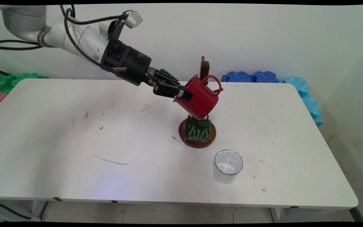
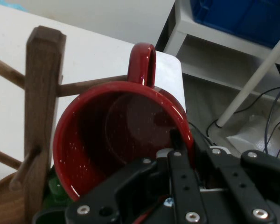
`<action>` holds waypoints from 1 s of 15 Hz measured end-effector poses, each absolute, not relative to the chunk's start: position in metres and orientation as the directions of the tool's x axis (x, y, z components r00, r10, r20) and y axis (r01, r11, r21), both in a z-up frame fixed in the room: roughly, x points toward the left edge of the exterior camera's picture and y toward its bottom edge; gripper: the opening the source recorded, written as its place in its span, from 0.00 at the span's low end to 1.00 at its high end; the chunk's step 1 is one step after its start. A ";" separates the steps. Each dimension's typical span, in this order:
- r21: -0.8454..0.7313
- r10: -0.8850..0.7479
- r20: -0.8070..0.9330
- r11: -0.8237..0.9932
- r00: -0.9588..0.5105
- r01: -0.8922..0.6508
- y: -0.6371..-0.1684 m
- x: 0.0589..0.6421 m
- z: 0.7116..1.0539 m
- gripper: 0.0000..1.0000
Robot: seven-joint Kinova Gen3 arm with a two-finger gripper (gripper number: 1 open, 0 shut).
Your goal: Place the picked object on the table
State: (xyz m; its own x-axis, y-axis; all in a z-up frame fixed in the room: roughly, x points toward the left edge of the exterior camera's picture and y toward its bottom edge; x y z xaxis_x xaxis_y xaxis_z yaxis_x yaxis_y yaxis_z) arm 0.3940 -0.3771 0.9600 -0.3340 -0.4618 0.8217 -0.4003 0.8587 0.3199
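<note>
Main view: tool clamps red mug's rim, mug tilted, mouth facing upper left, handle against rack.

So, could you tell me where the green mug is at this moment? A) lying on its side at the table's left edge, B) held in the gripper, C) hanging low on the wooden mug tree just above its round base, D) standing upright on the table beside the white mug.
C: the green mug hangs low on the wooden mug tree, just over its round base, while the gripper holds the red mug by its rim.
</note>
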 end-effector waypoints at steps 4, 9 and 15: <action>0.328 -0.468 0.820 0.857 -0.330 -0.398 -0.371 0.390 0.963 0.00; 0.335 -0.472 0.818 0.856 -0.330 -0.393 -0.366 0.387 0.965 0.00; 0.344 -0.475 0.815 0.858 -0.332 -0.383 -0.354 0.385 0.969 0.00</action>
